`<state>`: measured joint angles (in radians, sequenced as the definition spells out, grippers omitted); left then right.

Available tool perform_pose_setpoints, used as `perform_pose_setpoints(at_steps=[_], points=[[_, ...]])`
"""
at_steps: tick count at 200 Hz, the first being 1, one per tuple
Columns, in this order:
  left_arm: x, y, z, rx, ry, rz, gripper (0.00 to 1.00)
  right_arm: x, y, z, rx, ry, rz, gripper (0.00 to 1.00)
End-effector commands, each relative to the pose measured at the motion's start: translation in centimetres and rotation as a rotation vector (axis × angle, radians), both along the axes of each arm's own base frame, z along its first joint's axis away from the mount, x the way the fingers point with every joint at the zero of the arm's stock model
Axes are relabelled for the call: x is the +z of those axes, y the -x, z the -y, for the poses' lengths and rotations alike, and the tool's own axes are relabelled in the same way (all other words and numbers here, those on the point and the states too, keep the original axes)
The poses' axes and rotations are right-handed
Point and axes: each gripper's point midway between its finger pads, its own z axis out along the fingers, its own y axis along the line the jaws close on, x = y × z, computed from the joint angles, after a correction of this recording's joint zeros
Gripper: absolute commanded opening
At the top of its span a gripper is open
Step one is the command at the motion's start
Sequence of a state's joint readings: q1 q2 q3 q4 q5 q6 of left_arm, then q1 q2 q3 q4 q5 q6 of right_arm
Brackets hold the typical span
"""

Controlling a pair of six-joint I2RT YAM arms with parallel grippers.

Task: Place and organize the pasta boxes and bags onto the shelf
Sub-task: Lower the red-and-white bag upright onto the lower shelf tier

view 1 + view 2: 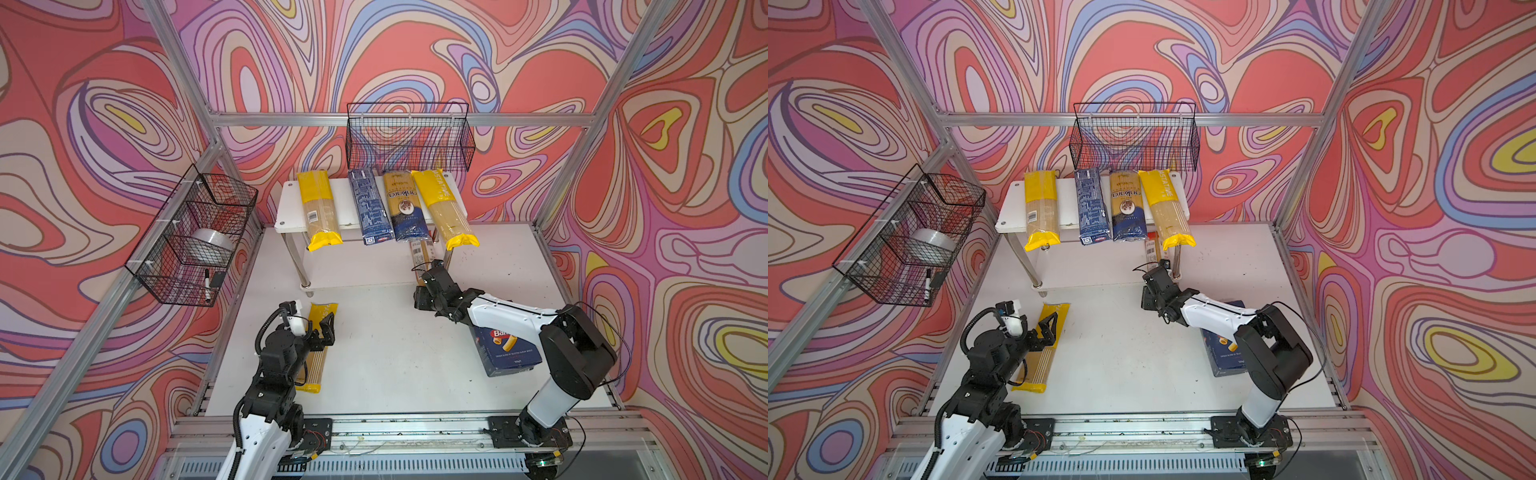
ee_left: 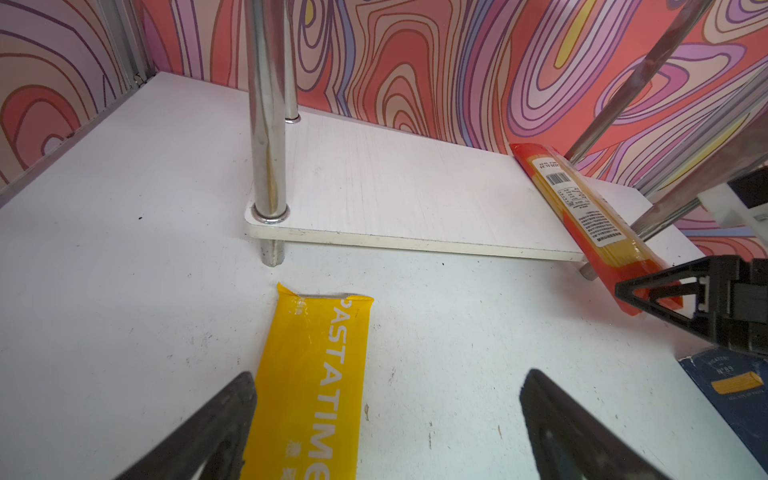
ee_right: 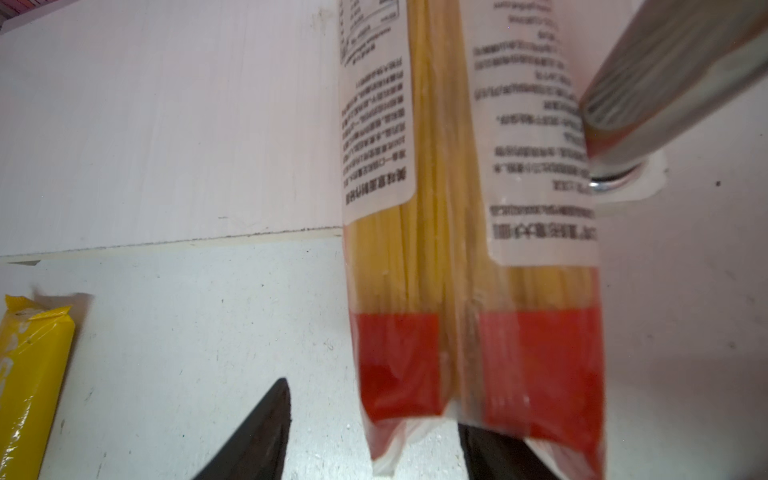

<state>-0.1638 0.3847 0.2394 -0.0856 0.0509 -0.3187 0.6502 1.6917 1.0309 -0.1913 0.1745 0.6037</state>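
Lying on the lower tier of the shelf [image 1: 286,208] beside its right front leg, the red-ended packet [image 3: 469,249] is poking its red end past the shelf's front edge. The right end effector [image 1: 428,268] is hovering at that end, fingers spread and pinching nothing. One finger is standing clear and the other is partly hidden by the packet.

Across the shelf's top tier, a yellow packet [image 1: 318,212], the narrow blue box [image 1: 370,208], the ankara packet [image 1: 405,208] and a second yellow packet [image 1: 442,212] are lying side by side.

Before the shelf's left front leg, a third yellow packet [image 2: 316,374] is lying on the worktop [image 1: 386,353]. The left end effector [image 2: 388,374] is hanging over it, spread wide.

The rigatoni box [image 1: 507,353] is lying before the shelf's right end.
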Motion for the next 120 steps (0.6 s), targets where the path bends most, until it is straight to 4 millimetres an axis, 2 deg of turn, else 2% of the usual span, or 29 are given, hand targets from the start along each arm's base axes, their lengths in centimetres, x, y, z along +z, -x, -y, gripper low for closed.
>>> perform_pose_setpoints(at_steps=[1, 64, 83, 85, 89, 120], points=[[-0.3, 0.0, -0.3, 0.017, 0.002, -0.009, 1.00, 0.8, -1.0, -0.7, 0.023, -0.023, 0.030, 0.65], [-0.3, -0.1, -0.3, 0.020, 0.001, -0.009, 1.00, 0.6, -2.3, -1.6, 0.038, -0.021, 0.037, 0.66], [-0.3, -0.1, -0.3, 0.020, 0.001, -0.010, 1.00, 1.3, -2.8, -1.6, 0.033, -0.014, 0.052, 0.66], [-0.3, -0.1, -0.3, 0.020, 0.001, -0.010, 1.00, 0.5, -2.9, -1.6, 0.032, -0.004, 0.038, 0.66], [-0.3, -0.1, -0.3, 0.020, 0.001, -0.011, 1.00, 0.1, -2.9, -1.6, 0.034, 0.002, 0.033, 0.66], [-0.3, 0.0, -0.4, 0.021, 0.001, -0.008, 1.00, 0.3, -2.7, -1.4, 0.027, -0.007, 0.043, 0.66]])
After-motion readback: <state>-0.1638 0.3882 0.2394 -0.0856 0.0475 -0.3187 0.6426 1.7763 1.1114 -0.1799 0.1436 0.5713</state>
